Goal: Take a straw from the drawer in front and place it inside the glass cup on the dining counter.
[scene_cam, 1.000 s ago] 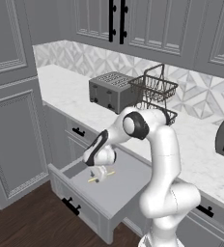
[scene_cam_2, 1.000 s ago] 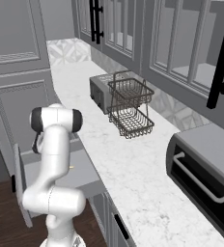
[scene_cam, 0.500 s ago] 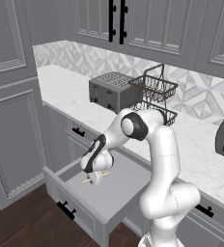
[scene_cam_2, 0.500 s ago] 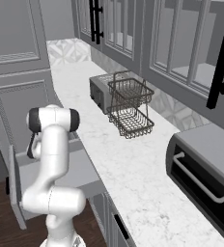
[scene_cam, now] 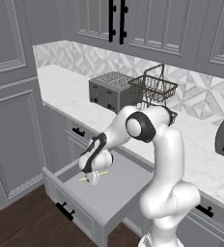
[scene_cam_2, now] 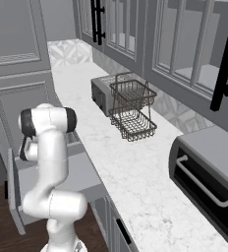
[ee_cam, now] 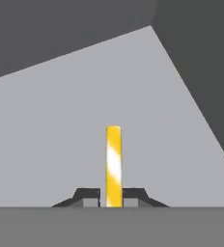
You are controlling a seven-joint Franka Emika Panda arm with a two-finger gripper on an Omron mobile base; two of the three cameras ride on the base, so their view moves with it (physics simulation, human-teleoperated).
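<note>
The drawer [scene_cam: 115, 197] was pulled out from under the worktop, and the gripper [scene_cam: 91, 179] was down inside it, low over the flat grey bottom. In the hand view the yellow straw [ee_cam: 113, 164] stood right between the two dark tips, which were pressed in on it from both sides, so the jaws were closed on the straw. In the left base view the straw was a short pale stick lying close over the drawer bottom, just under the hand; I could not tell if it was touching the bottom or just off it. So the first part of the job looked almost done: the drawer was open, the straw was found, and the robot had hold of it. The straw was not out of the drawer yet. The lift out was left to do, and so was the trip to the dining counter and the drop into the glass cup. On the worktop behind the arm sat a toaster [scene_cam: 110, 91] and a wire basket [scene_cam: 154, 91], well away from the hand. From the right base view the arm [scene_cam_2: 46, 162] bent down toward the drawer and its hand was hidden behind it. I think most of the task was left.
</note>
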